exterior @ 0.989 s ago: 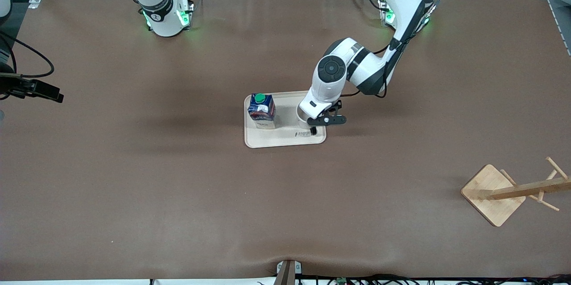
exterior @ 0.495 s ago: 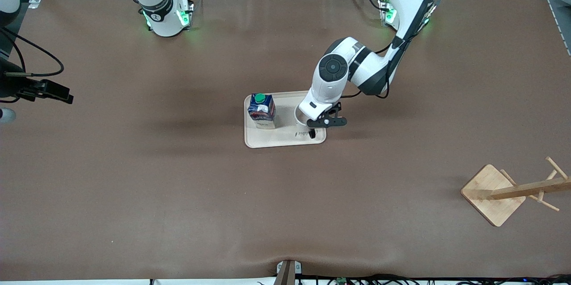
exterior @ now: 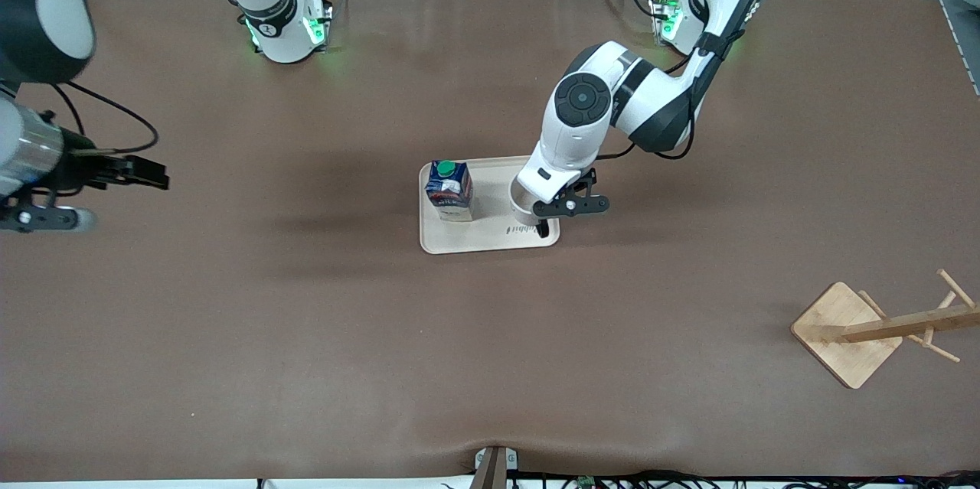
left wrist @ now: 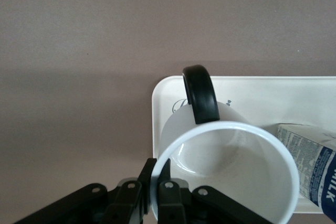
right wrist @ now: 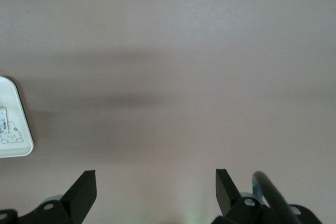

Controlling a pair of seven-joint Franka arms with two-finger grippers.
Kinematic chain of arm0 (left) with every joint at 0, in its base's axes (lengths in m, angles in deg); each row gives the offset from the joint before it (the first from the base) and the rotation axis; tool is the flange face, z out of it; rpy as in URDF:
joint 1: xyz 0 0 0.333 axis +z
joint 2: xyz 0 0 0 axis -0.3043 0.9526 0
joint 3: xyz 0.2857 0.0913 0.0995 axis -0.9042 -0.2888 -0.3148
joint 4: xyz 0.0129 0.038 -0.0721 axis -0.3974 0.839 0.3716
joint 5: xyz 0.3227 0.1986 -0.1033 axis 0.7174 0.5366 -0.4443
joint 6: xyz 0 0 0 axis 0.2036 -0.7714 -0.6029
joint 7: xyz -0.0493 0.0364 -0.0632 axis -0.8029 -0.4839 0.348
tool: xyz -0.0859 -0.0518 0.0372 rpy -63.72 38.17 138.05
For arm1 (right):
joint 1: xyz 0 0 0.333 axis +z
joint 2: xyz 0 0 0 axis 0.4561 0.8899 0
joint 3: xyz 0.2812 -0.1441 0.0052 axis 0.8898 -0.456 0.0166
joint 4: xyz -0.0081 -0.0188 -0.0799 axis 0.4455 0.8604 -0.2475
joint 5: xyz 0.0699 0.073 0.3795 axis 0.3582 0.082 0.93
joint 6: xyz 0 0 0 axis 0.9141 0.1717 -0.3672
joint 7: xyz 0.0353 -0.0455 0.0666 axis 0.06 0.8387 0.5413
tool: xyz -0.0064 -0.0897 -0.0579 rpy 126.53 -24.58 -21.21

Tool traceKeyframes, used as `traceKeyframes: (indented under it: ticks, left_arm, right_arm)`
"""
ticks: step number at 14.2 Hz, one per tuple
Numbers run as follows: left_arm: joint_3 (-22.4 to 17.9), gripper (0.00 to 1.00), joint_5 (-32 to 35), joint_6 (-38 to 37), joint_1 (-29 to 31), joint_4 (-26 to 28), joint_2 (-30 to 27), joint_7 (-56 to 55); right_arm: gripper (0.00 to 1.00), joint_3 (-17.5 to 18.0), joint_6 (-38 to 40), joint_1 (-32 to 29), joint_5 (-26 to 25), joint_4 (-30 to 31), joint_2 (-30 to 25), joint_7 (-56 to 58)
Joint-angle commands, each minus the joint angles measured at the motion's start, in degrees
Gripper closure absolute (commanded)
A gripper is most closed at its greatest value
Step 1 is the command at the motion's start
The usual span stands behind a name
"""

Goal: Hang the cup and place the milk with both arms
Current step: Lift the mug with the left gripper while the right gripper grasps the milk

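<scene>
A wooden cup rack [exterior: 880, 330] is seen nearest the front camera, toward the left arm's end of the brown tabletop [exterior: 306, 336], its post leaning toward that end's edge.

A cream tray [exterior: 467, 240] lies near the middle of the tabletop. On it the milk [exterior: 449, 189] stands upright, long axis vertical, green cap on top, at the tray's edge toward the right arm's end; the carton's printed side is glimpsed in the left wrist view [left wrist: 315, 166].

The left gripper [exterior: 556, 189] is placed at the tray's corner toward the left arm's end. Its jaws are seen clamped together on the rim of the cup [left wrist: 226, 177], one finger inside the wall and one outside. The cup's mouth is turned up toward the wrist camera, and the black loop handle [left wrist: 200, 94] points out over the tray's edge, away from the gripper. Whether the cup's base touches the tray cannot be told.

The right gripper [right wrist: 155, 190] hangs over bare tabletop toward the right arm's end, well apart from the tray, jaws spread wide with nothing between them.
</scene>
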Motion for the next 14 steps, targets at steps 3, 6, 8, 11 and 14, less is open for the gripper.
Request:
traceKeyframes:
  ticks: [3, 6, 8, 11, 14]
  left_arm:
    - [-0.31, 1.00, 2.95, -4.86, 0.03, -3.42, -1.61, -0.42]
    - [-0.31, 1.00, 3.65, -9.52, 0.99, -6.24, -2.31, -0.33]
    - [-0.22, 1.00, 4.44, -10.58, 2.83, -6.24, -3.81, 0.37]
    - [-0.22, 1.00, 4.62, -12.51, 5.82, -6.25, -5.74, 5.37]
    - [-0.22, 1.00, 4.62, -13.75, 9.33, -6.24, -6.97, 11.52]
  right_arm:
    - [0.00, -0.15, -1.35, 5.40, 10.19, -0.33, 4.18, -8.97]
    - [0.00, -0.15, -8.29, 11.37, 11.18, 4.23, 4.81, -16.82]
    - [0.00, -0.15, -8.84, 15.49, 11.36, 4.42, 5.33, -22.62]
    - [0.00, -0.06, -12.52, 20.86, 11.53, 4.60, 7.00, -31.93]
    - [0.00, -0.15, -16.81, 27.45, 11.71, 5.82, 7.53, -39.57]
